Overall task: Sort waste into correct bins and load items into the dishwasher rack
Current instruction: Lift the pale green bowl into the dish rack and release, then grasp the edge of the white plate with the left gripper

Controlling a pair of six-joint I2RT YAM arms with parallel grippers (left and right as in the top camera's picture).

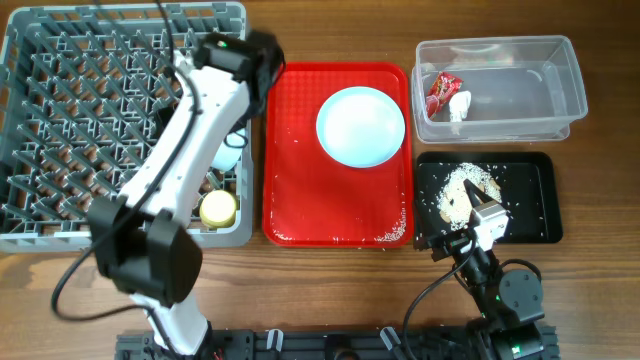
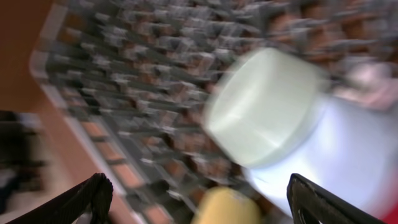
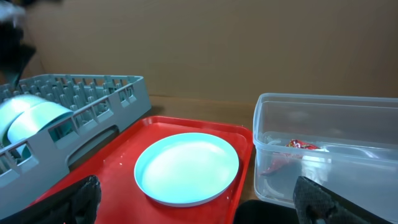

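Observation:
The grey dishwasher rack (image 1: 60,120) fills the left. It holds two pale blue-green bowls (image 2: 264,115) (image 2: 348,149) and the yellow cup (image 1: 218,208) near its front right corner. My left gripper (image 2: 199,196) is open and empty above them; the left wrist view is blurred. The pale blue plate (image 1: 361,126) lies on a red serving tray (image 1: 290,200). The clear tub (image 1: 560,100) holds the red-and-white wrapper (image 1: 441,93) and the white scrap (image 1: 459,106). The black tray (image 1: 530,200) holds food crumbs (image 1: 462,188). My right gripper (image 1: 480,215) is open and empty high over the black tray's front. The fork and spoon are not visible.
A few crumbs (image 1: 385,237) lie along the red tray's front right edge. In the right wrist view the plate (image 3: 186,168) is ahead, the tub (image 3: 323,137) to the right and the rack (image 3: 81,106) to the left. The left arm (image 1: 180,150) crosses the rack's right side.

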